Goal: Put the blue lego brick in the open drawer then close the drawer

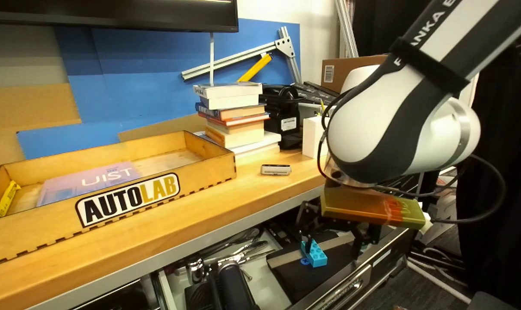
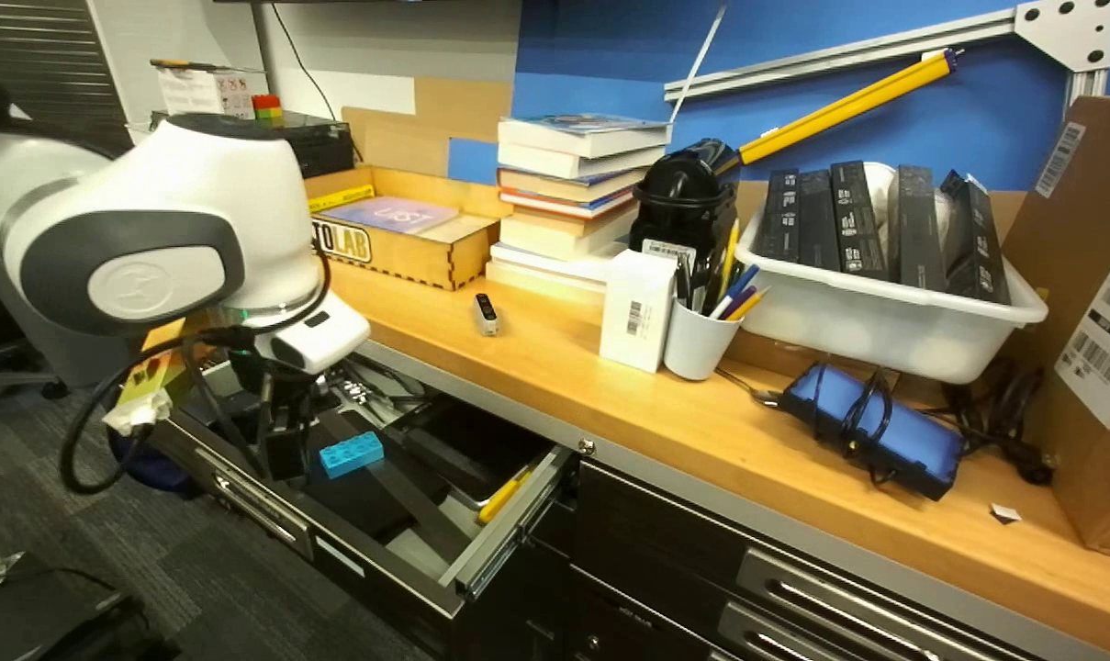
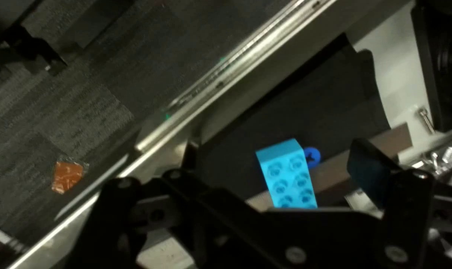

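Note:
The blue lego brick (image 1: 315, 254) lies inside the open drawer (image 1: 344, 276), on a flat black item; it also shows in an exterior view (image 2: 352, 454). The drawer is pulled well out, and its rim shows in an exterior view (image 2: 507, 531) and in the wrist view (image 3: 226, 84). My gripper (image 3: 277, 160) is open above the drawer, its fingers spread wide. In the wrist view the brick (image 3: 288, 179) appears between the fingers, touching neither; its near end is hidden by the gripper body. The gripper also shows in an exterior view (image 2: 281, 441).
The drawer also holds cutlery (image 1: 230, 254), a blue disc (image 3: 311, 157) beside the brick and a yellow item (image 2: 504, 496). On the bench stand a wooden AUTOLAB tray (image 1: 126, 198), stacked books (image 1: 234, 116), a small grey block (image 1: 276, 169) and a white bin (image 2: 876, 312).

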Controlling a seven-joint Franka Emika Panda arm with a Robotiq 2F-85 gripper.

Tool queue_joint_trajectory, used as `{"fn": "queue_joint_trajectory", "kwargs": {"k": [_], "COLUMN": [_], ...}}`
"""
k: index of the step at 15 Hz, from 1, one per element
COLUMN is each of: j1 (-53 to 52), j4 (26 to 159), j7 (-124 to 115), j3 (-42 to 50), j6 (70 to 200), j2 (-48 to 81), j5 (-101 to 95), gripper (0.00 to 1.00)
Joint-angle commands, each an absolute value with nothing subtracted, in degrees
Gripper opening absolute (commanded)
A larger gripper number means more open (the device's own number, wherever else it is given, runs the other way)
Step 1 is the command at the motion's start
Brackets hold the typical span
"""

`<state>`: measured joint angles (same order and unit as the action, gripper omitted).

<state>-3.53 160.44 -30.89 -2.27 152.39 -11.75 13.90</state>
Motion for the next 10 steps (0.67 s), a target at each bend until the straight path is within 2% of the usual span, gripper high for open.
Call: {"fn": "queue_joint_trajectory", "kwargs": {"k": [1,3,6,10], "j1": [-2.36,-2.40,-6.47,-8.15], "j4": [160.04,158.52,157.57,156.99], "j7": [-32.75,-31.78,-22.74,-9.23], "j3": [-4.20,-4.64,-1.88,0.79], "j6": [156.61,154.23,143.44,136.64], "j2": [-18.01,-20.12,-21.14,-14.89], "j5": [14.61,13.98,19.50,26.35], "gripper": [1.00,1.00,1.00,1.00]}}
